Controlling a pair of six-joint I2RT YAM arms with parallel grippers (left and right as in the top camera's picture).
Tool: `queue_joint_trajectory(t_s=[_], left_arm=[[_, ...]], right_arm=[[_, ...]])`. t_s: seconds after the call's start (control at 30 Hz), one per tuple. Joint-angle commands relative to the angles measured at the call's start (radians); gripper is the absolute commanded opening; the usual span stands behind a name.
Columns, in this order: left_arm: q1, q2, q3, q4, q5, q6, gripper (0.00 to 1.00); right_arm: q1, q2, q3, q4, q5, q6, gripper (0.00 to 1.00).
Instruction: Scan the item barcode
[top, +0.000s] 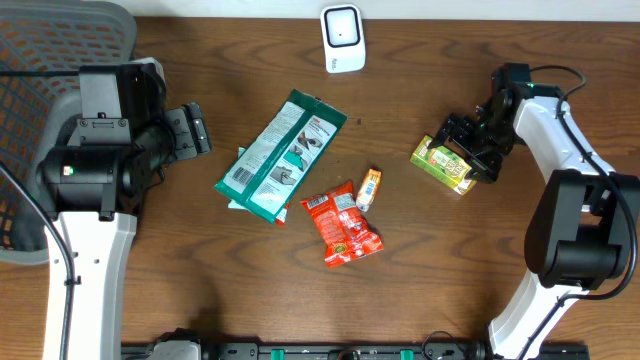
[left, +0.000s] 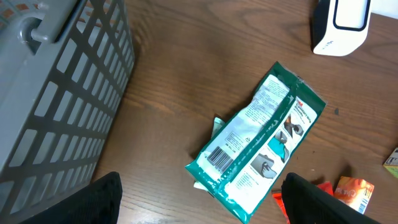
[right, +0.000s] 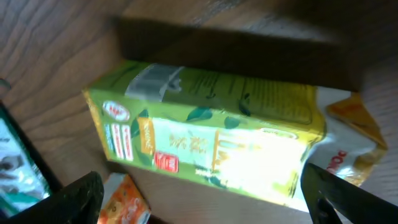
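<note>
Fingers (right: 81, 198) wide apart over green box (right: 211, 146)

We get bare table (top: 440, 270) front right of centre. Green pouch (top: 283, 155), red packet (top: 342, 224) and orange sachet (top: 369, 188) clog the middle; basket (top: 40, 60) walls off left.

Scanner (top: 342, 38) behind packet (top: 283, 155); box (top: 445, 163) at right

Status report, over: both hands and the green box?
Left hand open, beside the basket. Right hand open, straddling the green box on the table. Scanner at the far edge; nothing between it and the box.
</note>
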Motion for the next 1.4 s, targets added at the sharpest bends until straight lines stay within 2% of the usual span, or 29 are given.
queue_joint_trajectory(t_s=[0.0,0.1,0.23,0.3,0.4,0.47,0.57,0.63,0.77,0.9,1.0,1.37], left_arm=[[-0.001,0.003,0.019,-0.003,-0.009,-0.009,0.83],[-0.001,0.003,0.019,-0.003,-0.009,-0.009,0.83],[-0.001,0.003,0.019,-0.003,-0.009,-0.009,0.83],[-0.001,0.003,0.019,-0.003,-0.009,-0.009,0.83],[-0.001,0.003,0.019,-0.003,-0.009,-0.009,0.83],[-0.001,0.003,0.019,-0.003,-0.009,-0.009,0.83],[-0.001,0.003,0.019,-0.003,-0.009,-0.009,0.83],[-0.001,0.003,0.019,-0.003,-0.009,-0.009,0.83],[-0.001,0.003,0.019,-0.003,-0.009,-0.009,0.83],[-0.001,0.003,0.019,-0.003,-0.009,-0.009,0.83],[-0.001,0.003,0.019,-0.003,-0.009,-0.009,0.83],[-0.001,0.003,0.019,-0.003,-0.009,-0.009,0.83]], right_arm=[[0.007,0.008,-0.010,-0.033,-0.129,-0.007,0.99],[0.034,0.008,-0.010,-0.084,-0.134,-0.069,0.98],[0.076,-0.003,-0.010,-0.157,-0.086,-0.201,0.70],[0.091,-0.027,-0.006,-0.187,-0.035,-0.245,0.66],[0.108,-0.085,-0.003,-0.196,0.099,-0.299,0.68],[0.116,-0.126,-0.003,-0.176,0.223,-0.351,0.73],[0.119,-0.149,-0.003,-0.138,0.427,-0.497,0.73],[0.119,-0.143,-0.004,-0.129,0.462,-0.613,0.73],[0.118,-0.111,-0.005,-0.069,0.444,-0.712,0.73],[0.118,-0.076,-0.005,0.016,0.348,-0.846,0.78],[0.119,-0.063,-0.005,0.035,0.248,-0.891,0.79],[0.122,-0.009,-0.031,0.026,0.128,-0.896,0.78]])
